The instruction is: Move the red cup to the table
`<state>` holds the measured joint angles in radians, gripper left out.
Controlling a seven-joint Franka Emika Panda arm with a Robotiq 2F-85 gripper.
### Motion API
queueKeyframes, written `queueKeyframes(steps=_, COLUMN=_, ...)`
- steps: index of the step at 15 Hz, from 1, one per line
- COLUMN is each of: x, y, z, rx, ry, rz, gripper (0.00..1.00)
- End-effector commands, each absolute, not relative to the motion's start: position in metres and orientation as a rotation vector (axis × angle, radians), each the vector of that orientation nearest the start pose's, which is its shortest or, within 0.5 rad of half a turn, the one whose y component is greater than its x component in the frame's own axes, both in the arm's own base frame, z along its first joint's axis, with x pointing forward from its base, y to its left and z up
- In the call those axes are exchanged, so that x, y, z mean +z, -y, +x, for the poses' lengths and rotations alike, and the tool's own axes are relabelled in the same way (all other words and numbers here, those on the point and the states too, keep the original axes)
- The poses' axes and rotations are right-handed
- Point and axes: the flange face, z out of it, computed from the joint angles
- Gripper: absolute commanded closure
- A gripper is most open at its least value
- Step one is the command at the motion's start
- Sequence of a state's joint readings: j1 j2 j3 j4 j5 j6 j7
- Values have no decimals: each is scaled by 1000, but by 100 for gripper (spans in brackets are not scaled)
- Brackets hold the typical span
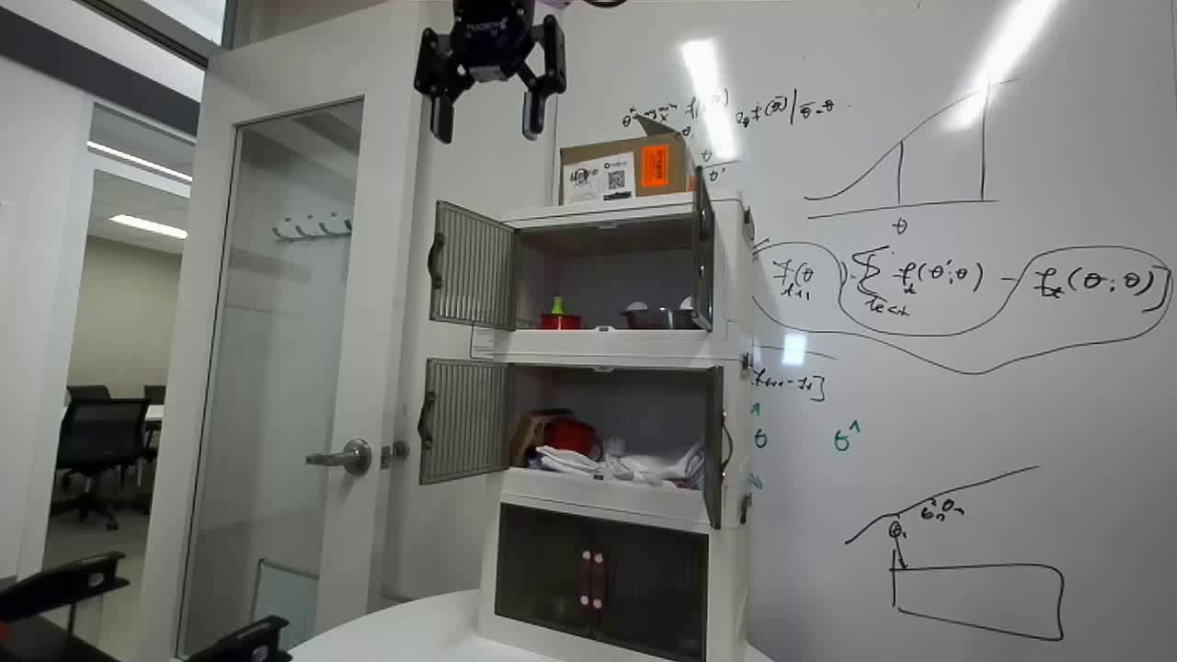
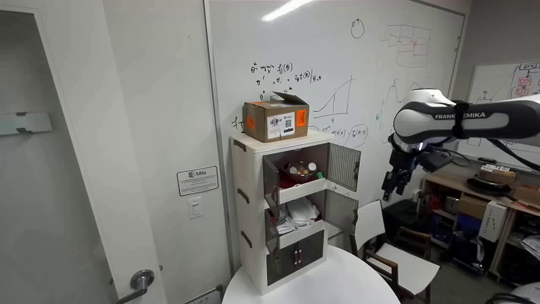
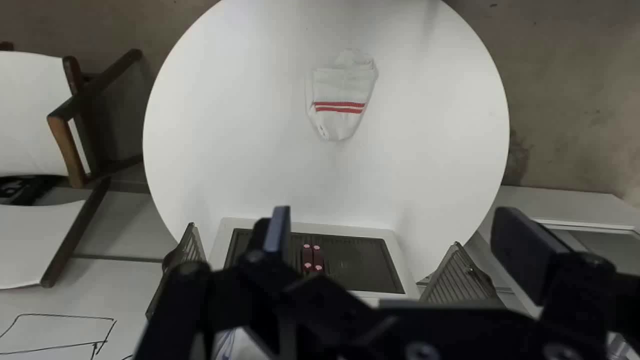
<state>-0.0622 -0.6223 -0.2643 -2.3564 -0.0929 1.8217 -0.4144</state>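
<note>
The red cup (image 1: pixel 559 322) is small and sits at the left front of the cabinet's upper open shelf, with a green item rising behind or out of it. In an exterior view a red patch shows low in that shelf, partly hidden by a door; I cannot tell if it is the cup. The white round table (image 1: pixel 405 634) stands under the cabinet and also shows in an exterior view (image 2: pixel 358 283) and the wrist view (image 3: pixel 215 125). My gripper (image 1: pixel 487 133) is open and empty, high in front of the cabinet; it also shows in an exterior view (image 2: pixel 392 195) and the wrist view (image 3: pixel 395 235).
The white cabinet (image 1: pixel 607 345) has four open door leaves jutting out. A bowl (image 2: pixel 300 171) shares the upper shelf. White cloths (image 2: pixel 299 211) and a red item (image 1: pixel 570 436) fill the middle shelf. A box (image 2: pixel 274 120) is on top. A sock (image 3: pixel 340 100) lies on the table.
</note>
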Motion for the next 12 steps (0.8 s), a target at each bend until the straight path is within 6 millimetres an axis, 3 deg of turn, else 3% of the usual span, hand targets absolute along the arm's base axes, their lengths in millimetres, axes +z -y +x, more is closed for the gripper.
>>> queueKeyframes(steps=1, x=549, y=143, z=350, rx=-137, ry=233, rz=-3096, gripper=0)
queueKeyframes(steps=5, x=546, y=138, z=361, rx=-157, ry=152, rz=-3085, gripper=0)
queueKeyframes(steps=10, x=538, y=117, z=389, rx=-265, ry=-79, rz=-2979, gripper=0)
queueKeyframes(steps=11, x=536, y=112, z=395, rx=-295, ry=-96, rz=-2967, gripper=0)
queueKeyframes(steps=12, x=532, y=103, z=399, rx=-313, ry=2, rz=-2999, gripper=0)
